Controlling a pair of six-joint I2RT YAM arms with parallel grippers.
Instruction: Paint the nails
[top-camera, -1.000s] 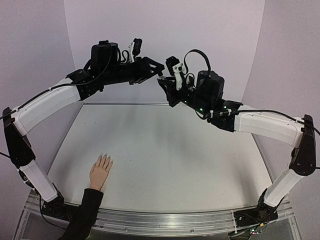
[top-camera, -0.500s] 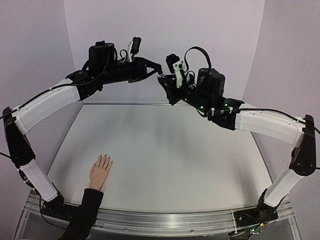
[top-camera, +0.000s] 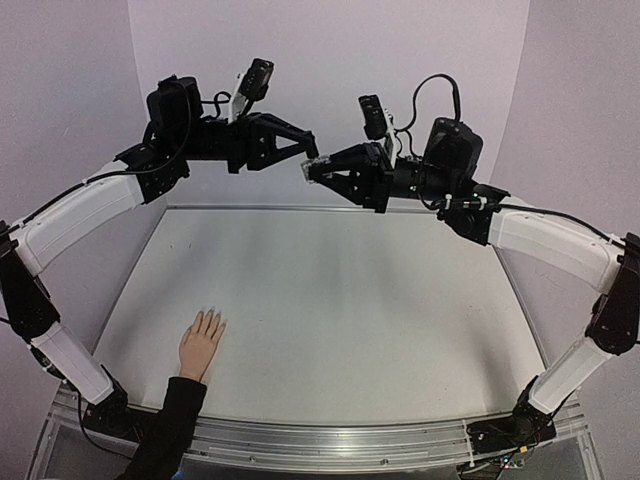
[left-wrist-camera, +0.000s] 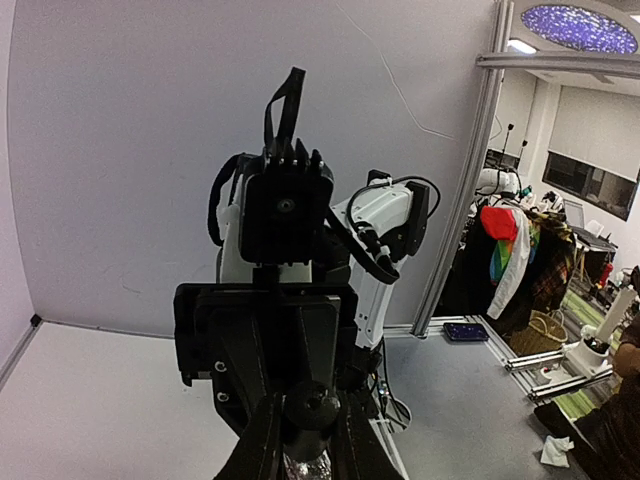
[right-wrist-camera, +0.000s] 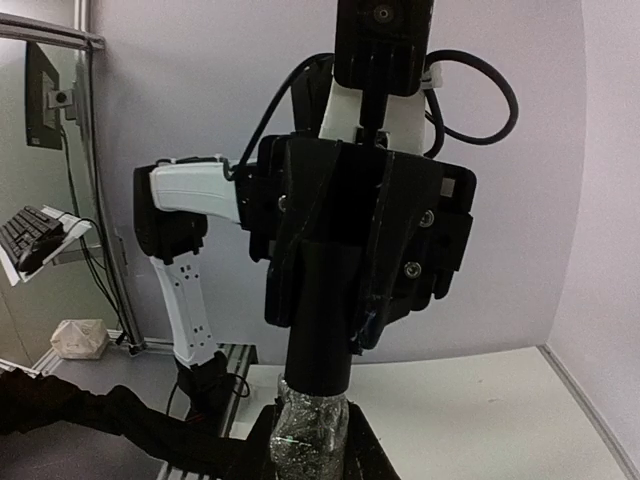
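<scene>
I judge this to be the opening step: getting the brush out of the polish before any paint can reach the nails (top-camera: 210, 317). Both my arms are raised high over the far side of the table (top-camera: 330, 300), tips meeting in the air just in front of the back wall (top-camera: 330, 60). My right claw (top-camera: 322, 172) is clamped on the glittery bottle (right-wrist-camera: 310, 430), gripping it low between its fingers. My left claw (top-camera: 308, 155) is closed around the black cap (right-wrist-camera: 318, 350), which stands out of the bottle's top, with a finger pressed on each side of it. I cannot see whether the cap has come loose from the bottle's neck, as my own fingers hide the joint. The next move, as I read it, calls for a twist or a straight pull with the left while the right holds the bottle steady and upright enough not to spill. After that comes a long descent. The mannequin hand (top-camera: 200, 345) lies flat at the near left of the table, fingers spread and pointing away from my bases, its black sleeve (top-camera: 172, 420) running off the front edge. It is well apart from both claws. Nothing lies between the claws and it, but my left arm's own white links hang over that side, so I would have to fold the elbow carefully. The nails themselves are tiny from above, and a wet brush will want a slow, fine approach.
</scene>
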